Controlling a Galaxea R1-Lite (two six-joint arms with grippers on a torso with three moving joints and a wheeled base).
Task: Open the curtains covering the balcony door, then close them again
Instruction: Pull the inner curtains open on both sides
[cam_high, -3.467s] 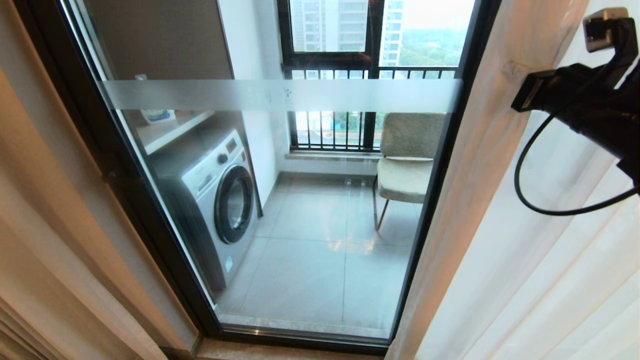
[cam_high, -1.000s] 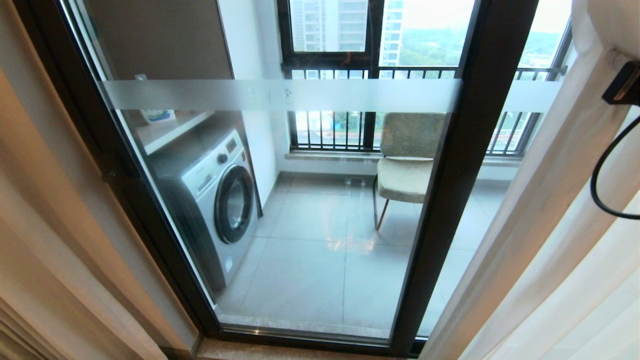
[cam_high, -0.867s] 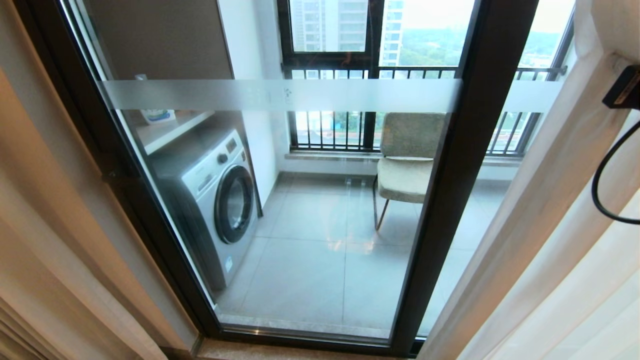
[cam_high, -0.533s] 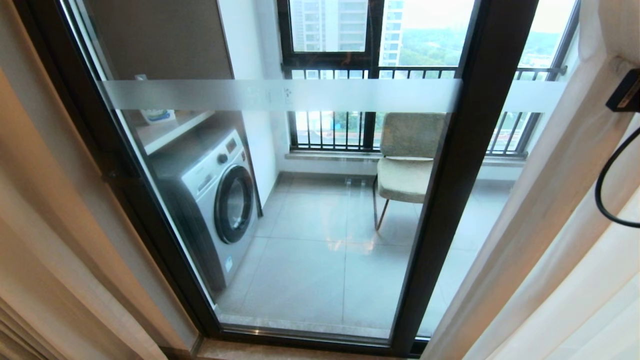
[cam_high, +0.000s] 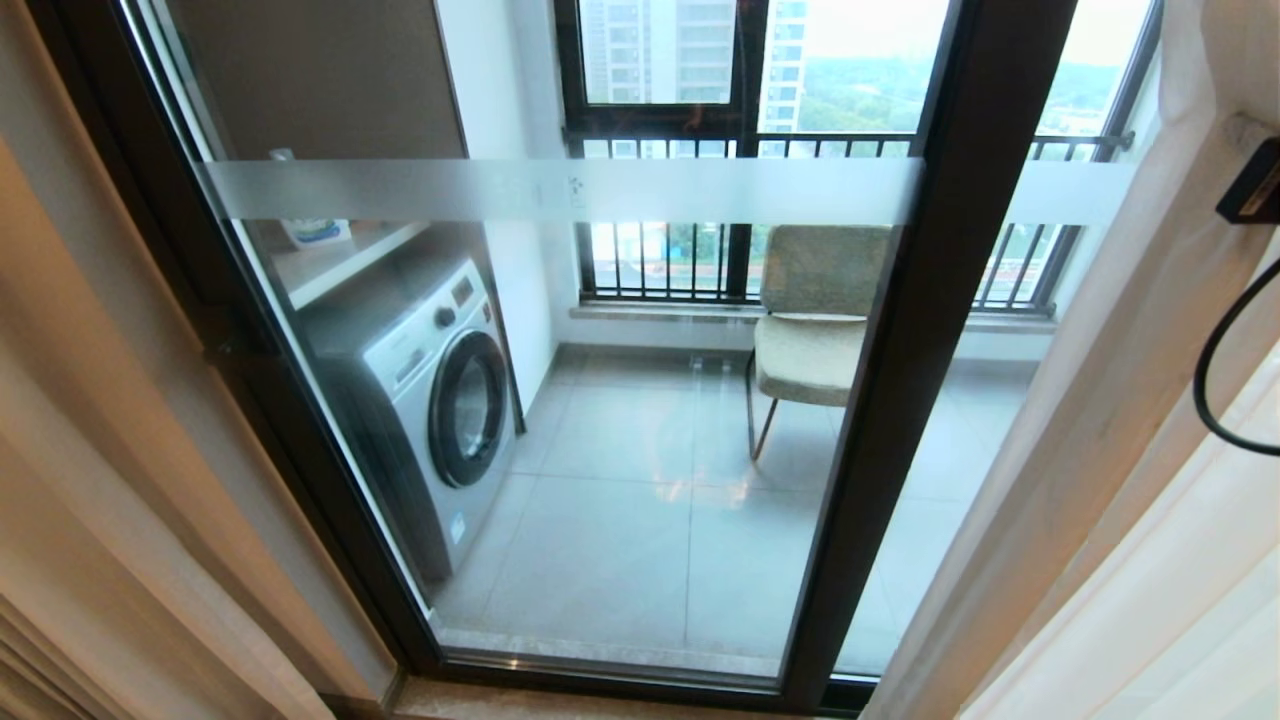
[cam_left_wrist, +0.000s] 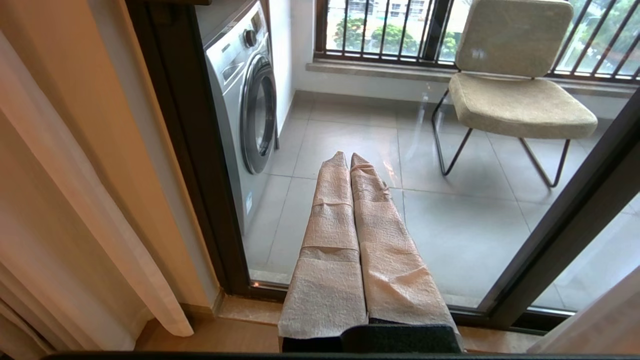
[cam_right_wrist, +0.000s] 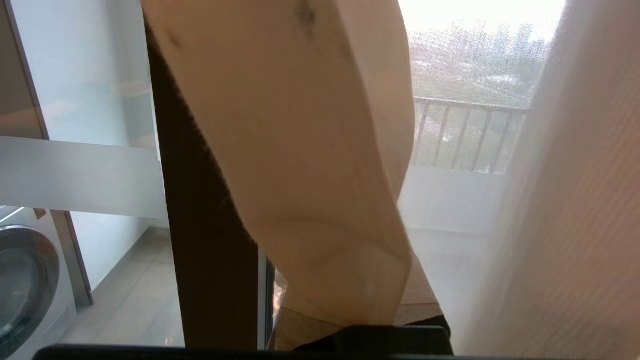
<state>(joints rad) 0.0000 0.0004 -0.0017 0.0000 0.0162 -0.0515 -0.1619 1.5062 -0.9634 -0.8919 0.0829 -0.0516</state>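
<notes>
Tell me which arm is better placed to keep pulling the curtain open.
Probably the right: the right gripper is up against the sheer curtain beside the balcony door. The left gripper hangs low, away from fabric.

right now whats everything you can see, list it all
curtains: two sides, cream-beige drapes with white sheer, drawn to the left and right edges of the doorway
balcony door: one, glass panels in dark frames with a frosted white band, centre
washing machine: one, white-grey with dark round door, on the balcony, left side
shelf: one, white, above the washing machine, holding a white bottle
chair: one, beige cushions on thin metal legs, on the balcony by the railing
window with railing bars: one, dark frame, far end of the balcony
floor tiles: grey, balcony
left tool: shut, empty, pointing at the glass
right tool: shut, against the right curtain
</notes>
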